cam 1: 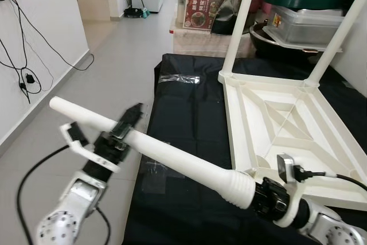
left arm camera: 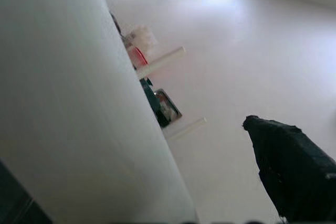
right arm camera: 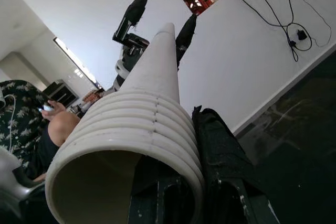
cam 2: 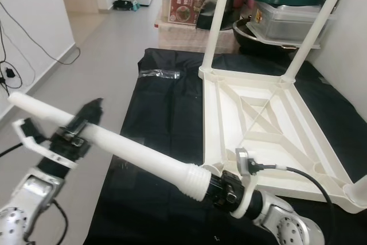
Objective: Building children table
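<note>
A long white table leg (cam 1: 172,156) hangs slanted over the black cloth's left edge. Its ribbed thick end (cam 1: 236,187) is in my right gripper (cam 1: 259,197), which is shut on it. My left gripper (cam 1: 129,120) straddles the thin part near the far end. In the left wrist view a gap shows between the leg (left arm camera: 79,108) and one black finger (left arm camera: 294,166). The white tabletop (cam 1: 275,119) lies upside down on the cloth, with two legs (cam 1: 241,21) standing up from its far corners.
A black cloth (cam 1: 183,113) covers a table under the tabletop, with a small clear plastic bag (cam 1: 179,78) on it. Boxes and pots (cam 1: 298,15) are stacked behind. Cables (cam 1: 23,78) hang on the left wall. A person's arm (right arm camera: 55,124) appears in the right wrist view.
</note>
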Robot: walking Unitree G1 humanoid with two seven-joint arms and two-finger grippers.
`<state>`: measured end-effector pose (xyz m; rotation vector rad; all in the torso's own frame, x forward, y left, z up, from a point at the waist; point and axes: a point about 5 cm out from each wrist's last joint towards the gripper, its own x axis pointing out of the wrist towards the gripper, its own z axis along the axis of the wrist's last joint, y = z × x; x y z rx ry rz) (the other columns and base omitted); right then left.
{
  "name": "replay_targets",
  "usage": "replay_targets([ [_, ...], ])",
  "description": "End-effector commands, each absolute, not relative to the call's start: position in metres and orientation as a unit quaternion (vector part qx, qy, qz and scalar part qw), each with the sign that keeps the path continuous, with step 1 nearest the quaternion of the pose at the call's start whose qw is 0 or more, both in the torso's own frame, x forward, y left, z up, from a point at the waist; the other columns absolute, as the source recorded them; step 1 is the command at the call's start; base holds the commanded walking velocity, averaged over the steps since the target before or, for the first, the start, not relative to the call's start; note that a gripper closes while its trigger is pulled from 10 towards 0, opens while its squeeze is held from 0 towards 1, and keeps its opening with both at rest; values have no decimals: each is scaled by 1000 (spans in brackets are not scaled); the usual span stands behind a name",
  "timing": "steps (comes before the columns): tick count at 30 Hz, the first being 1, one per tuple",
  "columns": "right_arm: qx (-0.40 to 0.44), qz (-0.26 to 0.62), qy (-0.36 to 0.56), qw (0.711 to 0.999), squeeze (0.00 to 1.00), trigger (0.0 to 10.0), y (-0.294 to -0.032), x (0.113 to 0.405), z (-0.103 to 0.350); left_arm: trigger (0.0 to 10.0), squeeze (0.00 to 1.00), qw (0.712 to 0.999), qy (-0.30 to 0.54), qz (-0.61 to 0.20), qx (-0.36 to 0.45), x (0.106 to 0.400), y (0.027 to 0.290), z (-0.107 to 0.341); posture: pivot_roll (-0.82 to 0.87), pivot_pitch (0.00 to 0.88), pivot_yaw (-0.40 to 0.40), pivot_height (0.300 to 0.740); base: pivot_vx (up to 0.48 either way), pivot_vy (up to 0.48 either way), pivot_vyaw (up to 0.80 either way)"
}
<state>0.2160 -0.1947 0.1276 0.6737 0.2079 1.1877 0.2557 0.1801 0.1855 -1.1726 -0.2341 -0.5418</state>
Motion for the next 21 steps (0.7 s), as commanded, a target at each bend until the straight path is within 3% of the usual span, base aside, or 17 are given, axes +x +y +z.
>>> replay_targets([
  [1, 310, 567, 98, 757, 0, 0, -194, 212, 130, 10000, 0, 789, -119, -246, -550, 258, 185, 188, -46, 0, -90, 740, 0, 0, 0],
  [7, 296, 585, 106, 748, 0, 0, -196, 209, 131, 10000, 0, 795, -122, -238, -545, 258, 195, 186, -49, 0, -90, 740, 0, 0, 0],
  [8, 293, 590, 108, 745, 0, 0, -195, 208, 132, 1961, 0, 794, -122, -241, -545, 258, 194, 186, -49, 0, -90, 740, 0, 0, 0],
  [12, 292, 593, 109, 743, 0, 0, -194, 207, 132, 1961, 0, 793, -122, -243, -545, 258, 194, 186, -49, 0, -90, 740, 0, 0, 0],
  [13, 291, 594, 110, 742, 0, 0, -194, 206, 131, 0, 0, 791, -127, -245, -546, 257, 194, 187, -49, 0, -91, 740, 0, 0, 0],
  [21, 283, 591, 116, 747, 0, 0, -195, 208, 129, 0, 0, 787, -130, -254, -547, 256, 193, 187, -50, 0, -90, 740, 0, 0, 0],
])
